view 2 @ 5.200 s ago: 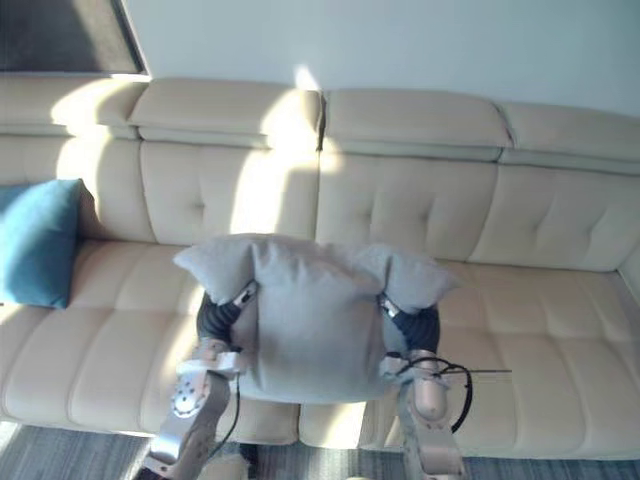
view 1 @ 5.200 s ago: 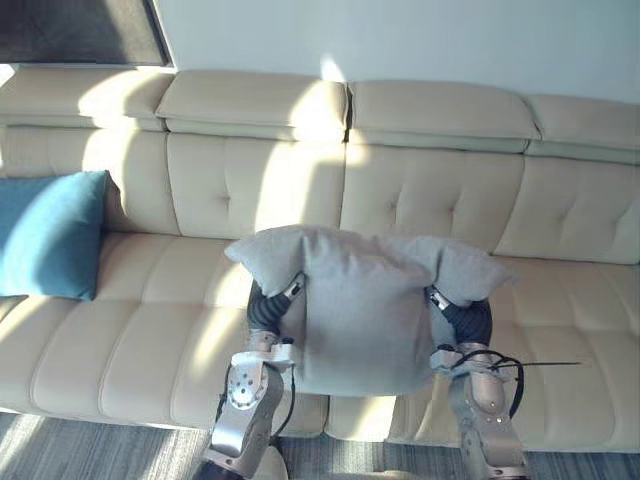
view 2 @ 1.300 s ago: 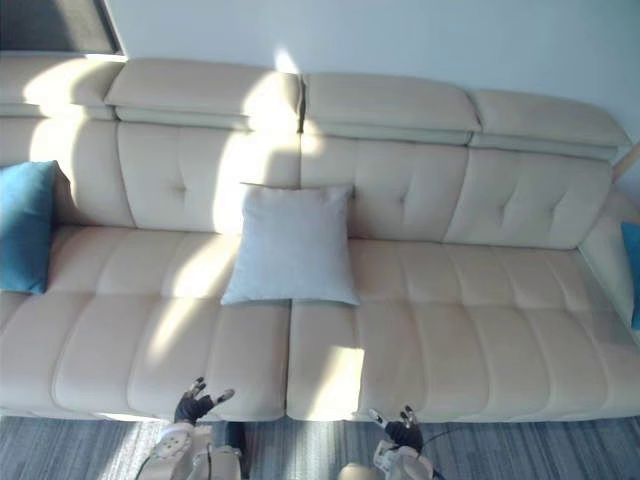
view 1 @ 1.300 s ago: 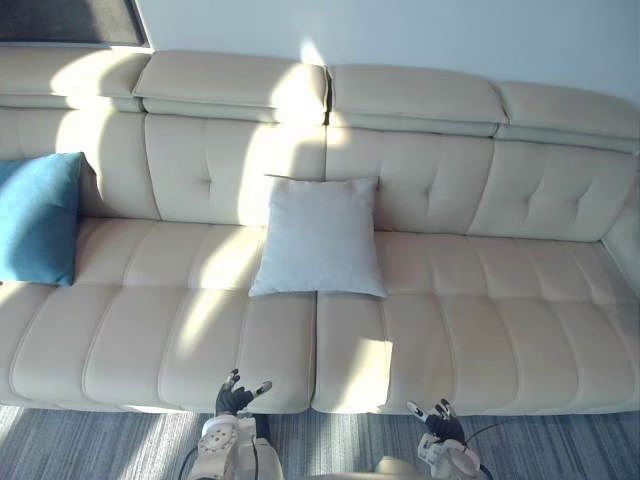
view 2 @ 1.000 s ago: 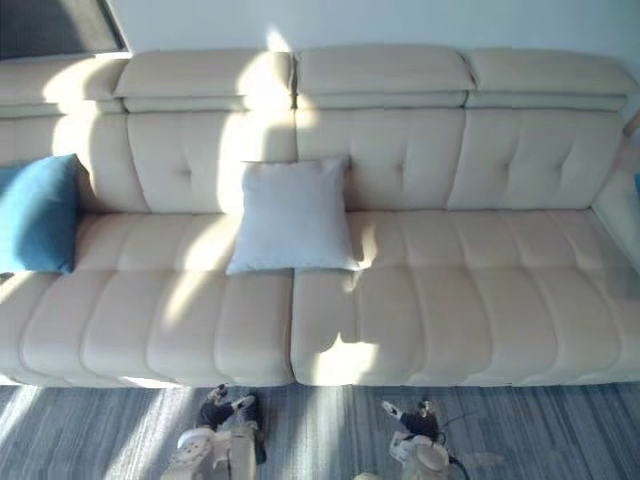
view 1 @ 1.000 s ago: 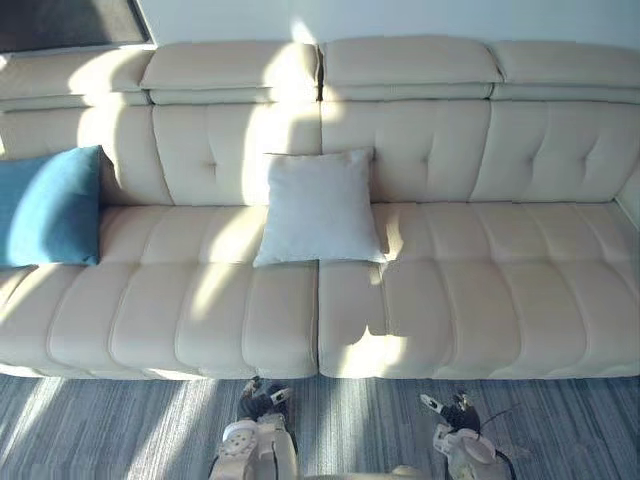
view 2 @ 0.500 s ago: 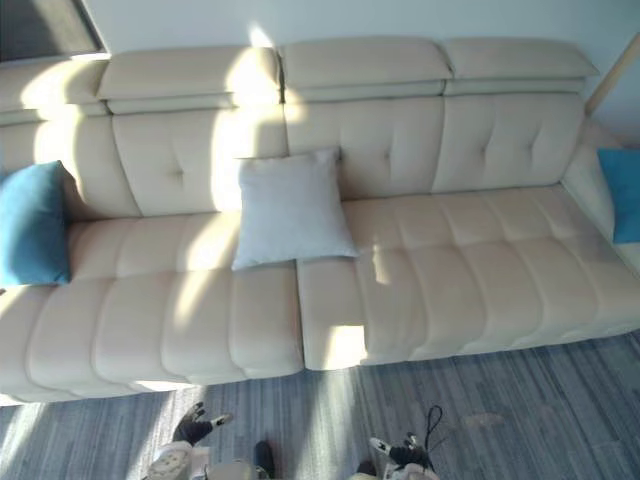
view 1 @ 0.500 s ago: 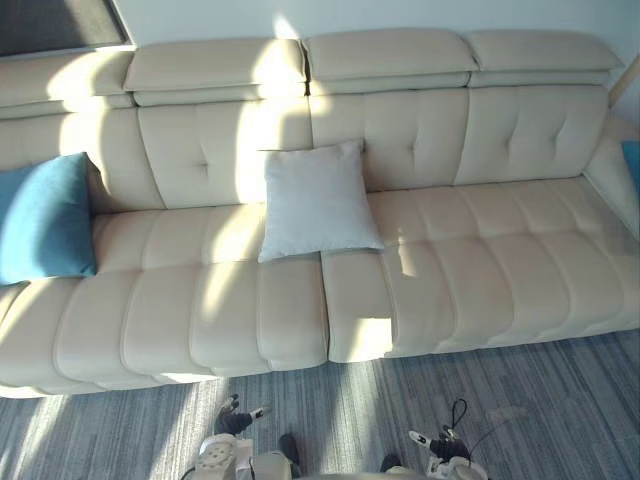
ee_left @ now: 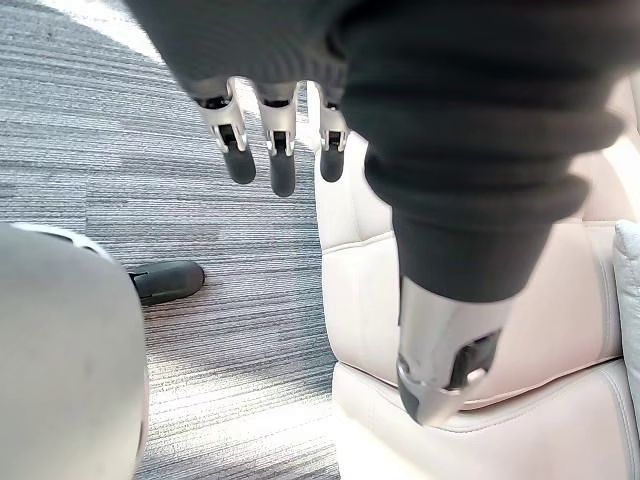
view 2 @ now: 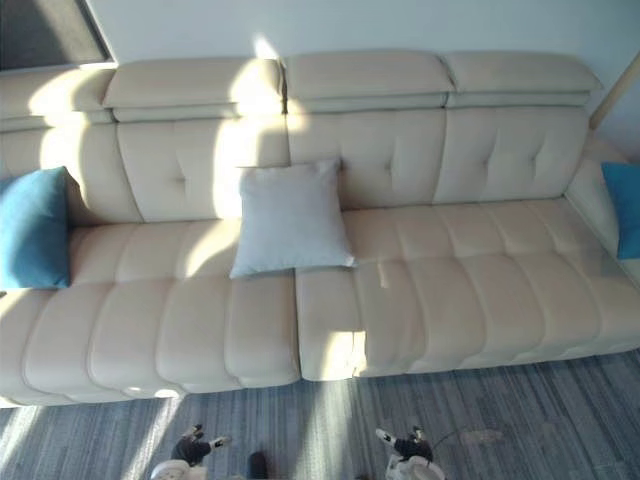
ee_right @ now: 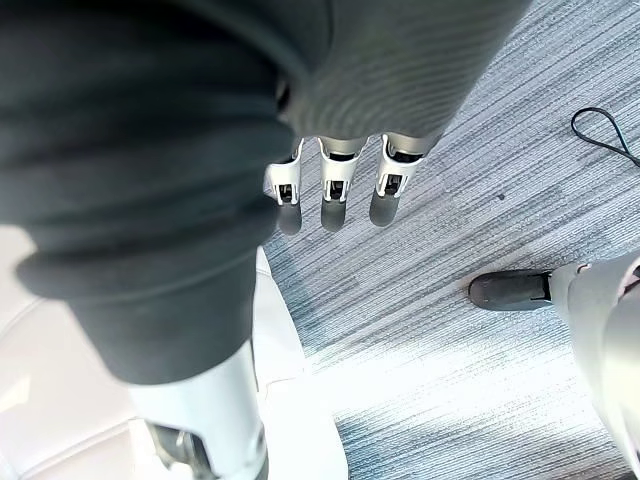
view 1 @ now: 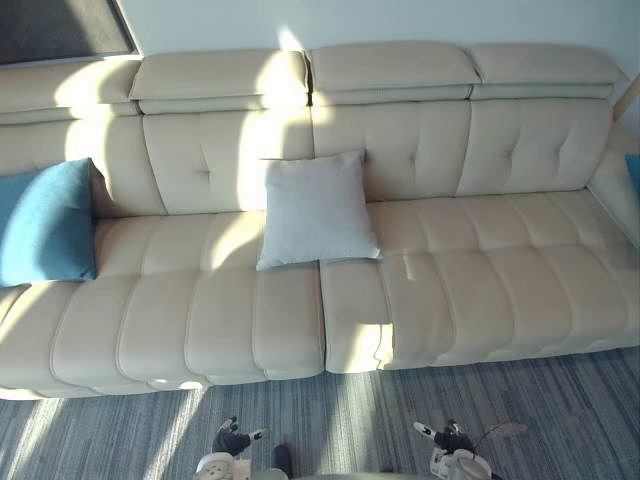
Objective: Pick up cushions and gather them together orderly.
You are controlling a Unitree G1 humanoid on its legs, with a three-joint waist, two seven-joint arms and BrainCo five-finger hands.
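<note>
Three cushions sit on the cream sofa, each well apart from the others: a grey cushion leaning upright on the backrest at the middle, a blue cushion at the left end, and a second blue cushion at the far right edge. Both the left hand and the right hand hang low over the grey carpet, fingers straight, holding nothing. Judgement: a blue cushion is fetched next; grip it from both sides, then stand it against the backrest just beside the grey one, edges level

The sofa is crossed by bright slanting bands of sunlight — backrest, seat, front edge — with soft shade between; pale streaks are cast on the floor.
</note>
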